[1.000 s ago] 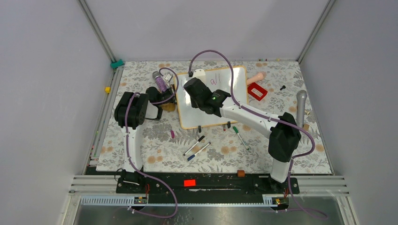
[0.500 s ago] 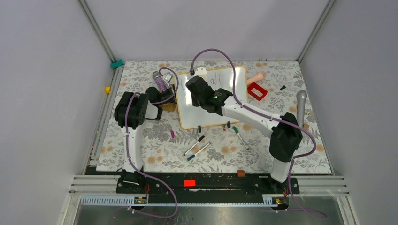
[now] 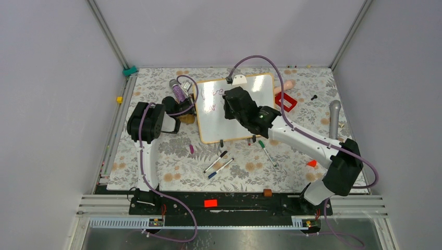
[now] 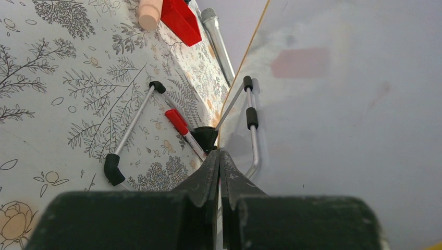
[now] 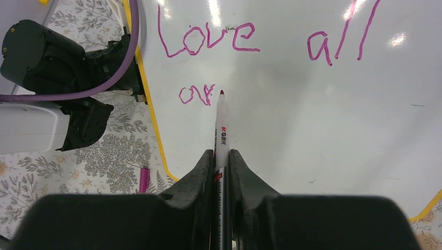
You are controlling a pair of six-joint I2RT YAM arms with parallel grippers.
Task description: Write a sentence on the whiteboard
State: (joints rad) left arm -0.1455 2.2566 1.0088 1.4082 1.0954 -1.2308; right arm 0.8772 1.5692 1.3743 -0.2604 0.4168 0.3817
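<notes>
The whiteboard (image 3: 219, 126) is propped up over the floral table, and its orange frame (image 5: 148, 109) shows in the right wrist view. The sentence (image 5: 208, 40), in purplish-pink, reads "Love all", with "ar" begun on the line below; "Love" (image 3: 212, 92) also shows from above. My right gripper (image 5: 222, 153) is shut on a white marker (image 5: 221, 125), whose red tip rests just right of "ar". From above, that gripper (image 3: 227, 104) hangs over the board's middle and hides "all". My left gripper (image 4: 219, 153) is shut on the board's left edge (image 3: 192, 110).
Loose markers (image 3: 219, 161) and a green one (image 3: 267, 151) lie in front of the board, with a pink cap (image 3: 191, 149) to the left. A red box (image 3: 285, 100) and a microphone (image 3: 334, 117) sit on the right. Wire stand legs (image 4: 133, 122) reach under the board.
My right arm has shifted slightly right over the board, so "Love" is uncovered and "all" is covered. The left arm has stayed still on the board's edge.
</notes>
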